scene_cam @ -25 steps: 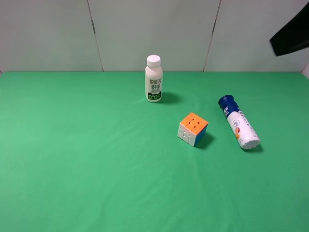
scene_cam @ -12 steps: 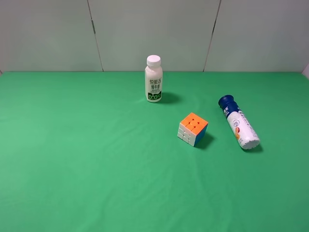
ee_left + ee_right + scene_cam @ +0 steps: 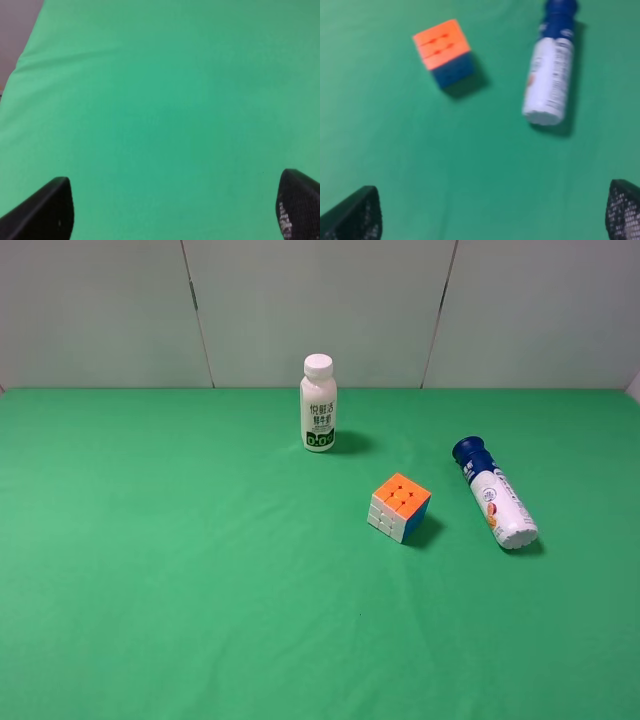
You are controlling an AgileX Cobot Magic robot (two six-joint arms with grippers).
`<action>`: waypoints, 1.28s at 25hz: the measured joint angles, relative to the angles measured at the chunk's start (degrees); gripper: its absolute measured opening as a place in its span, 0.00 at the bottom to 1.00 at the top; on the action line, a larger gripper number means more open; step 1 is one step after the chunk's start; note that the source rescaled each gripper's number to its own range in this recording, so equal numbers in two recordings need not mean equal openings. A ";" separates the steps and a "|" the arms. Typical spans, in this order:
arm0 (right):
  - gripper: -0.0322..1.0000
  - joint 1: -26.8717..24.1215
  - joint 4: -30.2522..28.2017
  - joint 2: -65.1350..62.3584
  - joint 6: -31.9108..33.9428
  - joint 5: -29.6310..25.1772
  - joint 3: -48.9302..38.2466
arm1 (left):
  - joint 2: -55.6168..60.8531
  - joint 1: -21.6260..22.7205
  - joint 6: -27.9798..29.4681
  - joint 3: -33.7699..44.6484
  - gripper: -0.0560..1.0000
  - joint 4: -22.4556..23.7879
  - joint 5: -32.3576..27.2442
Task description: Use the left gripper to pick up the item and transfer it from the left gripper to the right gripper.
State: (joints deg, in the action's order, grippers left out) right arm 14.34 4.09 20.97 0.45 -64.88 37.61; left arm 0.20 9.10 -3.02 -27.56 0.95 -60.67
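table cover (image 3: pixel 150 570): matt green cloth, faintly creased
cube (image 3: pixel 399 507): smooth plastic tiles
milk bottle (image 3: pixel 318 405): smooth white plastic
tube bottle (image 3: pixel 496 495): glossy printed plastic
right gripper fingers (image 3: pixel 623 210): black, cross-hatched texture

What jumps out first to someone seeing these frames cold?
The puzzle cube, orange face up, sits alone on the green cloth right of centre. A white milk bottle stands upright behind it, and a blue-capped tube bottle lies on its side to the cube's right, touching neither. Both grippers are open and empty: left gripper, right gripper.
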 joint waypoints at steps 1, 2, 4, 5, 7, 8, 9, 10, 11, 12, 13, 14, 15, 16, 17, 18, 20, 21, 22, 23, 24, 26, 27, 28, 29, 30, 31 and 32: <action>1.00 -1.67 0.00 -2.40 0.00 0.63 -1.42 | 0.00 0.00 0.00 0.00 0.59 0.00 0.00; 1.00 -2.96 0.00 -4.43 0.00 1.23 -2.46 | 0.00 0.00 0.00 0.00 0.59 0.00 0.00; 1.00 -5.79 0.00 -9.24 0.00 2.80 -4.59 | 0.00 0.00 0.00 0.00 0.59 0.00 0.00; 1.00 -6.85 0.00 -11.15 0.00 3.50 -5.49 | 0.00 0.00 0.00 0.00 0.59 0.00 0.00; 1.00 -9.04 0.00 -15.40 0.00 5.26 -6.98 | 0.00 0.00 0.00 0.00 0.59 0.00 0.00; 1.00 -9.99 -0.12 -17.28 0.00 5.88 -7.72 | 0.00 0.00 0.00 0.00 0.59 0.00 0.00; 1.00 -10.74 -0.26 -18.73 0.00 6.06 -8.26 | 0.00 0.00 0.00 0.00 0.59 0.00 0.00; 1.00 -11.58 -0.48 -20.09 -0.45 6.12 -8.81 | 0.00 0.00 0.00 0.00 0.59 0.00 0.00; 1.00 -12.41 -0.64 -20.89 -0.45 6.00 -9.09 | 0.00 0.00 0.00 0.00 0.59 0.00 0.00; 1.00 -13.08 -0.77 -21.16 -0.45 6.07 -9.24 | 0.00 0.00 0.00 0.00 0.59 0.00 0.00; 1.00 -13.75 -0.86 -21.15 -0.45 6.07 -9.36 | 0.00 0.00 0.00 0.00 0.59 0.00 0.00; 1.00 -14.20 -1.01 -21.22 -0.45 6.07 -9.36 | 0.00 0.00 0.00 0.00 0.59 0.00 0.00; 1.00 -14.37 -1.08 -21.22 -0.45 6.07 -9.36 | 0.00 0.00 0.00 0.00 0.59 0.00 0.00; 1.00 -14.37 -1.08 -21.27 -0.45 6.07 -9.36 | 0.00 0.00 0.00 0.00 0.59 0.00 0.00; 1.00 -14.37 -1.08 -21.27 -0.45 6.07 -9.36 | 0.00 0.00 0.00 0.00 0.59 0.00 0.00; 1.00 -14.37 -1.08 -21.27 -0.45 6.07 -9.36 | 0.00 0.00 0.00 0.00 0.59 0.00 0.00; 1.00 -14.37 -1.08 -21.32 -0.45 6.07 -9.36 | 0.00 0.00 0.00 0.00 0.59 0.00 0.00; 1.00 -14.37 -1.08 -21.31 -0.45 6.07 -9.36 | 0.00 0.00 0.00 0.00 0.59 0.00 0.00; 1.00 -14.37 -1.08 -21.31 -0.45 6.07 -9.36 | 0.00 0.00 0.00 0.00 0.59 0.00 0.00; 1.00 -14.37 -1.08 -21.31 -0.45 6.07 -9.36 | 0.00 0.00 0.00 0.00 0.59 0.00 0.00; 1.00 -14.37 -1.08 -21.31 -0.45 6.07 -9.36 | 0.00 0.00 0.00 0.00 0.59 0.00 0.00; 1.00 -14.37 -1.08 -21.31 -0.45 6.07 -9.36 | 0.00 0.00 0.00 0.00 0.59 0.00 0.00; 1.00 -14.37 -1.08 -21.31 -0.45 6.07 -9.36 | 0.00 0.00 0.00 0.00 0.59 0.00 0.00; 1.00 -14.37 -1.08 -21.31 -0.45 6.07 -9.36 | 0.00 0.00 0.00 0.00 0.59 0.00 0.00; 1.00 -14.37 -1.08 -21.31 -0.45 6.07 -9.36 | 0.00 0.00 0.00 0.00 0.59 0.00 0.00; 1.00 -14.37 -1.08 -21.31 -0.45 6.07 -9.36 | 0.00 0.00 0.00 0.00 0.59 0.00 0.00; 1.00 -14.37 -1.08 -21.31 -0.45 6.07 -9.36 | 0.00 0.00 0.00 0.00 0.59 0.00 0.00; 1.00 -14.37 -1.08 -21.31 -0.45 6.07 -9.36 | 0.00 0.00 0.00 0.00 0.59 0.00 0.00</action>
State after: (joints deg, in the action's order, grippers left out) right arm -0.03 3.02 -0.35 0.00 -58.81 28.25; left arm 0.20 9.10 -3.02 -27.56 0.95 -60.67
